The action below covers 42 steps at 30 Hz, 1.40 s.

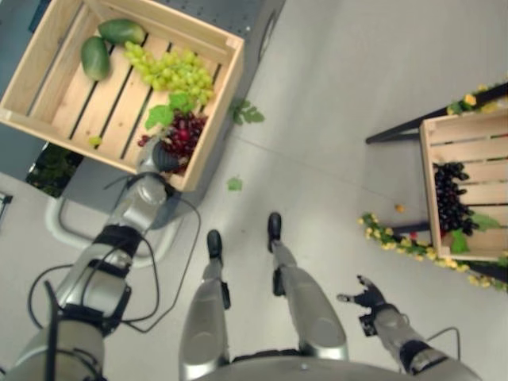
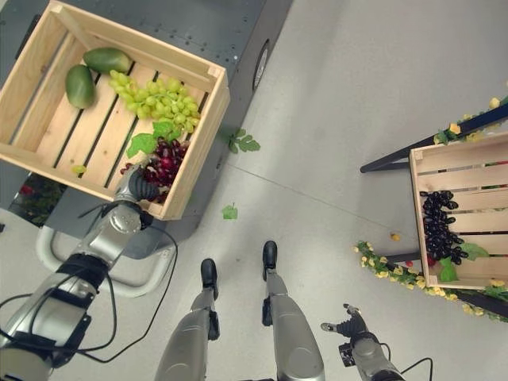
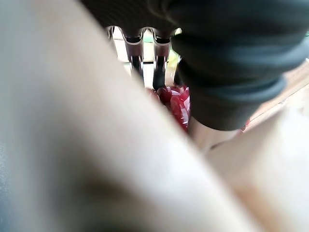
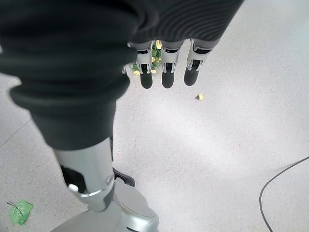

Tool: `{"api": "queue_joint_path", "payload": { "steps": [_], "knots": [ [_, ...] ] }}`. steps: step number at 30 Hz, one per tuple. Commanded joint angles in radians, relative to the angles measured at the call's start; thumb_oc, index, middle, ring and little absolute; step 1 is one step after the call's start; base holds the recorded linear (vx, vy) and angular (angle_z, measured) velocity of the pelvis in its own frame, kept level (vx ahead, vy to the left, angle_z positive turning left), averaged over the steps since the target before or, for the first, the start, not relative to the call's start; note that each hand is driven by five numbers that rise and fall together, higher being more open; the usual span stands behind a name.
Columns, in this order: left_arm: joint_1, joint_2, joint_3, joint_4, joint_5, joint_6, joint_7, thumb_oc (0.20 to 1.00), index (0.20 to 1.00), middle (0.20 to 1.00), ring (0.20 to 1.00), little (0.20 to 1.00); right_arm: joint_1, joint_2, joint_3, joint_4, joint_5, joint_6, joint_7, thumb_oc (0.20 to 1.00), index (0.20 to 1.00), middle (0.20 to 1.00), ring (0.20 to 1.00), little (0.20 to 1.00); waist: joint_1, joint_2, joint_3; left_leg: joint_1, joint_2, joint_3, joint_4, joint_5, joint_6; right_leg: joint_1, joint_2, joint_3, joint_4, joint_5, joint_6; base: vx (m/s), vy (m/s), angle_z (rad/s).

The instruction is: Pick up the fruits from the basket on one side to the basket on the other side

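silver-grey arms, dark ribbed wrist covers, left hand (image 1: 156, 159), right hand (image 1: 367, 299), silver fingers (image 4: 167, 67) with dark tips

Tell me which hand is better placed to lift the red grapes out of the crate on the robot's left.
Left. The left hand already reaches into the left crate at the red grapes. The right hand hangs open over the floor, far from them.

A lab-like test space: bare grey floor (image 1: 341, 119), staged fruit crates (image 1: 48, 71).
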Motion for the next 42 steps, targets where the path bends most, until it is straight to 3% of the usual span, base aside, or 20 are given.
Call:
{"api": "queue_joint_path", "payload": {
  "steps": [1, 22, 23, 24, 25, 33, 42],
  "knots": [
    [-0.043, -0.021, -0.041, 0.057, 0.031, 0.001, -0.012, 0.200, 0.200, 0.200, 0.200, 0.200, 0.066, -0.028, 0.025, -0.050, 0.032, -0.009, -0.018, 1.000, 1.000, 1.000, 1.000, 1.000, -0.004, -0.054, -0.002, -0.125, -0.036, -0.024, -0.007, 0.087, 0.052, -0.116, -0.002, 0.048, 0.089, 0.001, 0.102, 0.02, 0.004, 0.07],
    [0.006, -0.028, 0.000, 0.040, -0.016, -0.010, -0.004, 0.200, 0.200, 0.200, 0.200, 0.200, 0.060, -0.025, 0.024, -0.053, 0.031, -0.011, -0.019, 1.000, 1.000, 1.000, 1.000, 1.000, -0.001, -0.048, -0.008, -0.130, -0.037, -0.022, -0.003, 0.081, 0.052, -0.116, 0.000, 0.051, 0.089, -0.003, 0.099, 0.00, 0.000, 0.00],
    [0.004, -0.030, -0.002, 0.048, -0.018, -0.009, -0.012, 0.805, 0.805, 0.805, 0.805, 0.805, 0.058, -0.026, 0.024, -0.051, 0.030, -0.010, -0.019, 1.000, 1.000, 1.000, 1.000, 1.000, -0.001, -0.049, -0.008, -0.130, -0.037, -0.022, -0.003, 0.081, 0.052, -0.115, -0.001, 0.051, 0.089, -0.003, 0.098, 0.00, 0.000, 0.00],
    [0.002, -0.031, -0.009, 0.054, -0.016, -0.007, -0.024, 0.805, 0.805, 0.805, 0.805, 0.805, 0.058, -0.026, 0.024, -0.048, 0.030, -0.008, -0.017, 1.000, 1.000, 1.000, 1.000, 1.000, -0.001, -0.050, -0.007, -0.129, -0.037, -0.022, -0.003, 0.081, 0.052, -0.114, -0.001, 0.051, 0.089, -0.003, 0.099, 0.00, 0.000, 0.00],
    [0.002, -0.031, -0.009, 0.054, -0.016, -0.007, -0.024, 1.000, 1.000, 1.000, 1.000, 1.000, 0.058, -0.026, 0.024, -0.048, 0.030, -0.008, -0.017, 1.000, 1.000, 1.000, 1.000, 1.000, -0.001, -0.050, -0.007, -0.129, -0.037, -0.022, -0.003, 0.081, 0.052, -0.114, -0.001, 0.051, 0.089, -0.003, 0.099, 0.00, 0.000, 0.00],
    [-0.001, -0.056, -0.032, 0.084, -0.036, 0.003, -0.085, 1.000, 1.000, 1.000, 1.000, 1.000, 0.046, -0.028, 0.024, -0.018, 0.029, 0.007, -0.010, 1.000, 1.000, 1.000, 1.000, 1.000, -0.001, -0.044, -0.001, -0.128, -0.040, -0.021, -0.002, 0.080, 0.052, -0.112, -0.001, 0.052, 0.088, -0.001, 0.098, 0.00, 0.000, 0.00],
    [-0.011, -0.063, -0.037, 0.106, -0.039, 0.007, -0.087, 1.000, 1.000, 1.000, 1.000, 1.000, 0.040, -0.021, 0.034, -0.005, 0.030, 0.009, -0.004, 1.000, 1.000, 1.000, 1.000, 1.000, -0.001, -0.043, 0.002, -0.126, -0.041, -0.021, -0.001, 0.078, 0.053, -0.111, -0.002, 0.055, 0.089, 0.000, 0.099, 0.00, 0.000, 0.00]
  ]
}}
